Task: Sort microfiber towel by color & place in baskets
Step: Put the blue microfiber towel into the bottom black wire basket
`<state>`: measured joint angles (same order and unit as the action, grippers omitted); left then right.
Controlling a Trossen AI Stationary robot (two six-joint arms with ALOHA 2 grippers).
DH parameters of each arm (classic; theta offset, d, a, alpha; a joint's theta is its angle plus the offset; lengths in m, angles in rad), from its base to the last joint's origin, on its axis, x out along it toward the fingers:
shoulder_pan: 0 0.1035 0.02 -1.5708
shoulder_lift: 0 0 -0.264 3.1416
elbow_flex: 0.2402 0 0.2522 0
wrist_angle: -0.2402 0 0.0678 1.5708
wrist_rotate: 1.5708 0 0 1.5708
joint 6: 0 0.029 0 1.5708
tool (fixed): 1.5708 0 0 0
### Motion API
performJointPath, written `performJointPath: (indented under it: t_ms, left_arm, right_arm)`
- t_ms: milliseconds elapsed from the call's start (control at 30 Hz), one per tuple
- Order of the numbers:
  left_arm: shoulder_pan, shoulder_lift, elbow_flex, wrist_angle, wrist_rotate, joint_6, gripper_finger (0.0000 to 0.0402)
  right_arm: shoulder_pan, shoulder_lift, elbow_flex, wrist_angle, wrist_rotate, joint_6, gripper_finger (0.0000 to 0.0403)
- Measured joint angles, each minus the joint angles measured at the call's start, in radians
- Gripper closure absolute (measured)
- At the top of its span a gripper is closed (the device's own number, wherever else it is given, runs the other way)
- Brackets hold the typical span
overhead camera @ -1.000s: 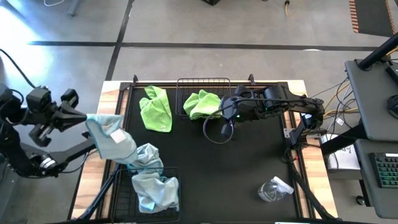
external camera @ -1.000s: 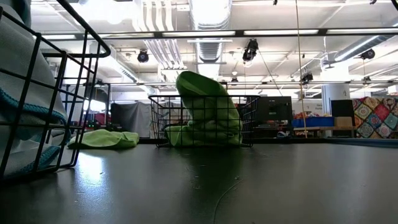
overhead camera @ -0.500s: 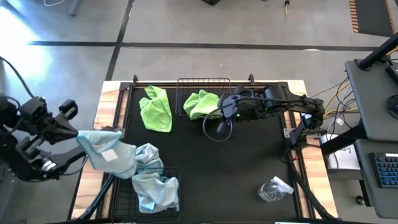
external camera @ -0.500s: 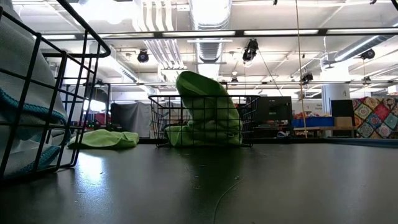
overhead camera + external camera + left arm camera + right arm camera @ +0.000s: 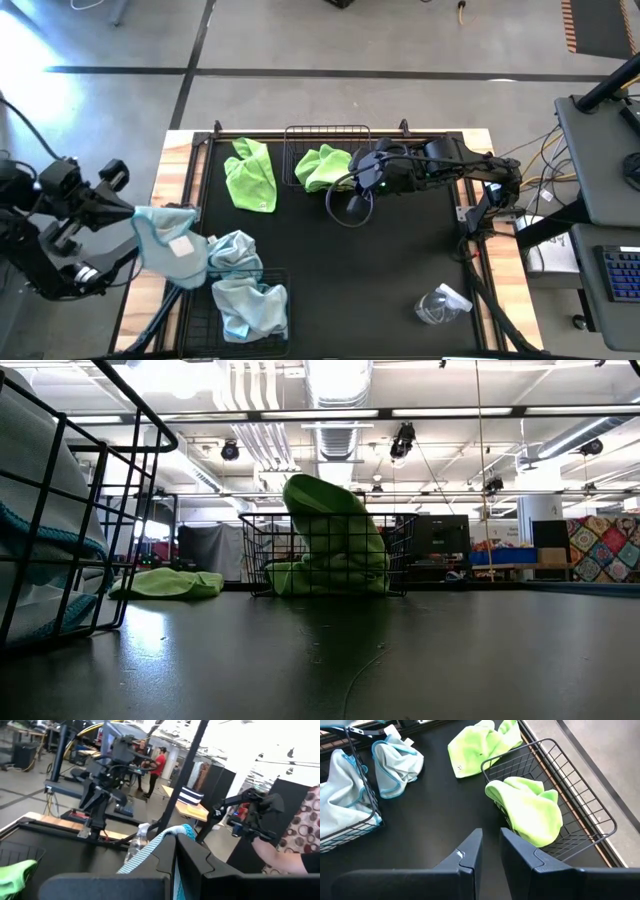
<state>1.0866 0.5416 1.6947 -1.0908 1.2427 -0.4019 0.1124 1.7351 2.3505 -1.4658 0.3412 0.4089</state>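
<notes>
High view, pale blue towel [image 5: 165,238] clamped in left gripper [image 5: 128,212]

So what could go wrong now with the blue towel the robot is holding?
The left fingers pinch the light blue towel by an edge, outside the wire basket, so it might slip and fall short. Another blue towel lies just behind that basket's rim, outside it, and could get dragged away. One green towel lies outside the other basket.

Near basket [image 5: 200,320] running off the bottom edge in the high view. Draping over far basket [image 5: 325,555], green towel [image 5: 335,535] hiding its inside.
</notes>
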Motion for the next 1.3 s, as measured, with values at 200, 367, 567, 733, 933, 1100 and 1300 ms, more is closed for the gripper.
performJointPath:
  t_ms: [200,367,567,733,933,1100,1300]
  left_arm:
    - [0.030,-0.014,-0.078,0.043,0.008,0.014,0.0402]
    - [0.038,0.006,-0.143,0.222,0.008,-0.041,0.0402]
    - [0.037,0.057,-0.207,0.370,0.008,-0.085,0.0402]
    - [0.036,0.106,-0.263,0.425,0.008,-0.076,0.0402]
    - [0.035,0.138,-0.316,0.487,0.033,-0.049,0.0402]
    - [0.022,0.152,-0.358,0.621,0.103,-0.048,0.0402]
    - [-0.005,0.173,-0.397,0.754,0.227,-0.050,0.0402]
  right_arm:
    - [0.000,0.000,0.000,0.001,0.000,-0.027,0.0344]
    - [0.000,0.000,0.000,0.000,0.000,-0.074,0.0344]
    - [0.000,0.000,0.000,-0.026,-0.001,-0.126,0.0344]
    - [0.000,0.000,0.000,-0.071,-0.002,-0.151,0.0344]
    - [0.000,0.000,0.000,-0.100,-0.004,-0.183,0.0344]
    - [0.000,0.000,0.000,-0.100,-0.003,-0.210,0.0344]
    - [0.000,0.000,0.000,-0.100,-0.003,-0.212,0.0344]
